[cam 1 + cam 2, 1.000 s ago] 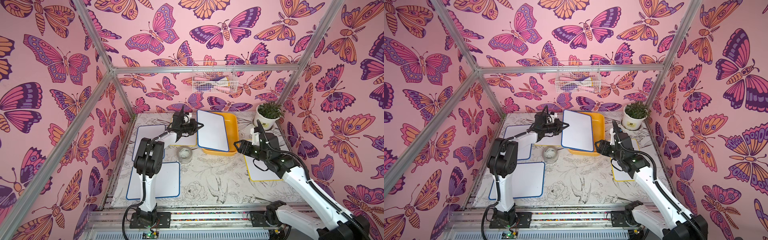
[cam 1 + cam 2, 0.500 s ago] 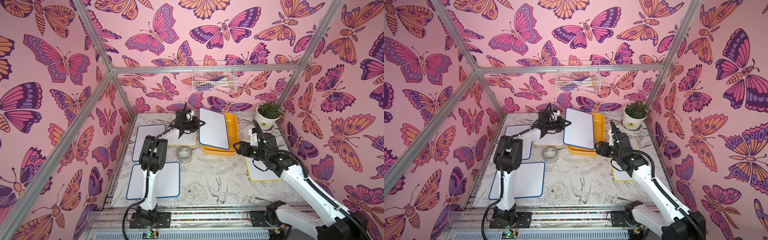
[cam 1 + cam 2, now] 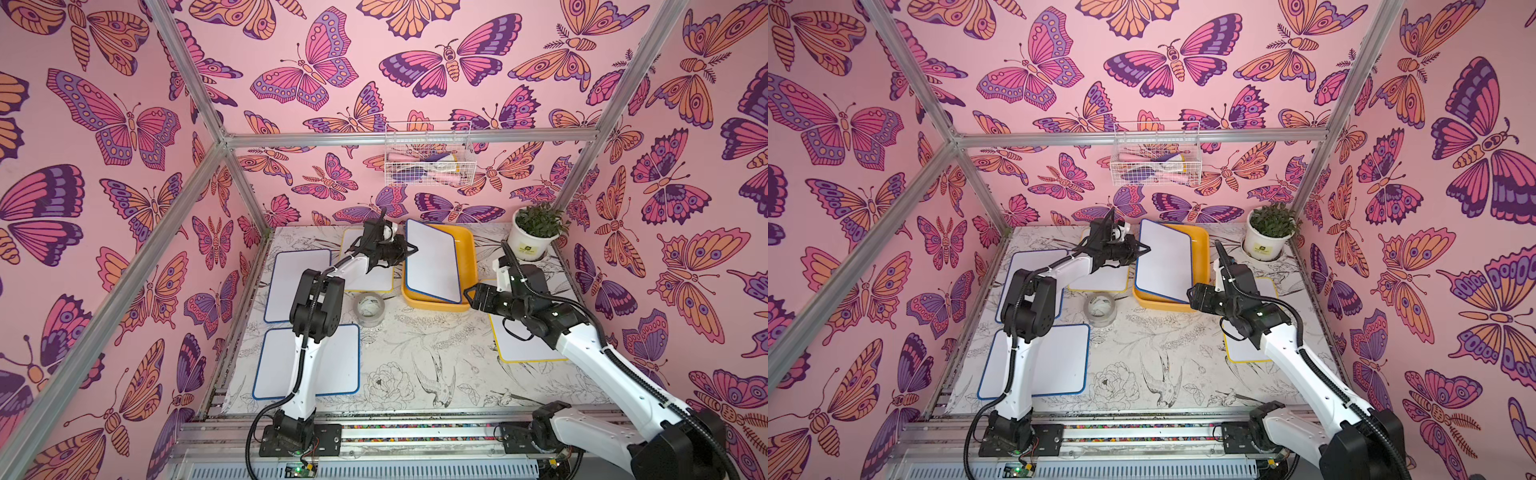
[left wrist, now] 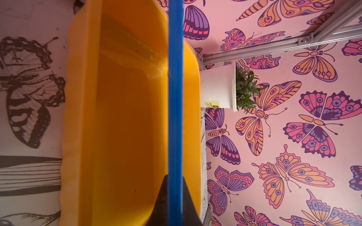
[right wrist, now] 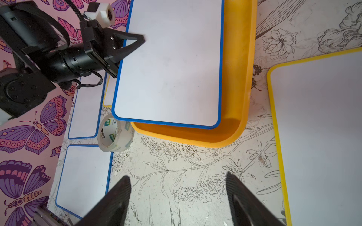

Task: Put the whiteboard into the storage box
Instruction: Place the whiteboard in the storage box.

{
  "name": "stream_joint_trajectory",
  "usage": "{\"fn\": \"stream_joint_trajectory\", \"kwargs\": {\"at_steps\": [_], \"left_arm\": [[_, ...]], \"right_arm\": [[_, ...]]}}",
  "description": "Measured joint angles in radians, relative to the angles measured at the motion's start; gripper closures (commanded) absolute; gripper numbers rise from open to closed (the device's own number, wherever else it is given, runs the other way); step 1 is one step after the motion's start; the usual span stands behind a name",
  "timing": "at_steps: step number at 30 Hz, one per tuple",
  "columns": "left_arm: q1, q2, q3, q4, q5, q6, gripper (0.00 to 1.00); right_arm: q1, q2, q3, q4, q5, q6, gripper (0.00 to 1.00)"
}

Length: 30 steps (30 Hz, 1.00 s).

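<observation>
**Fingers.** The left fingers are pressed onto the blue frame of the whiteboard, 1 on each face, about midway along its left long edge. The right fingers are spread and hold nothing.

**Whiteboard.** It is over the storage box and tilted. Its left long edge is raised and its right long edge is low inside the box. Whether that low edge touches the box floor cannot be told.

**Handling, as judged.**
- The board is a thin, stiff, light panel.
- The white face looks smooth and is likely slippery, so the plastic frame offers the surer hold.
- A pinch at 1 edge leaves the opposite edge free to swing, so mid-edge is the right place to hold.
- A low release should avoid a slap against the rim.
- The fit is close, as the box is only slightly larger than the board.

**Left arm.** The wrist is about level and the fingers point right. The forearm stretches far and right from an upright link above its base at the near left of the worktop.

**Right arm.** The wrist is low and points left toward the box's near right corner, near it but apart from it. The forearm slopes back over a yellow-framed board to the base at near right.
</observation>
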Motion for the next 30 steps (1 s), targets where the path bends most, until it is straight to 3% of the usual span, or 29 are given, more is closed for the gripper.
{"fn": "stream_joint_trajectory", "kwargs": {"at_steps": [12, 18, 23, 30], "left_arm": [[-0.041, 0.051, 0.095, -0.110, -0.019, 0.049, 0.95], [-0.067, 0.096, 0.179, -0.162, -0.023, 0.062, 0.80], [-0.074, 0.109, 0.238, -0.206, -0.027, 0.076, 0.59], [-0.076, 0.111, 0.272, -0.306, -0.058, 0.114, 0.46]], "right_arm": [[-0.018, 0.048, 0.016, 0.008, 0.000, -0.012, 0.19], [-0.030, 0.061, 0.016, 0.008, -0.001, -0.013, 0.18], [-0.044, 0.061, 0.016, 0.008, 0.000, -0.019, 0.17], [-0.055, 0.060, 0.002, 0.016, -0.008, -0.023, 0.16]]}}
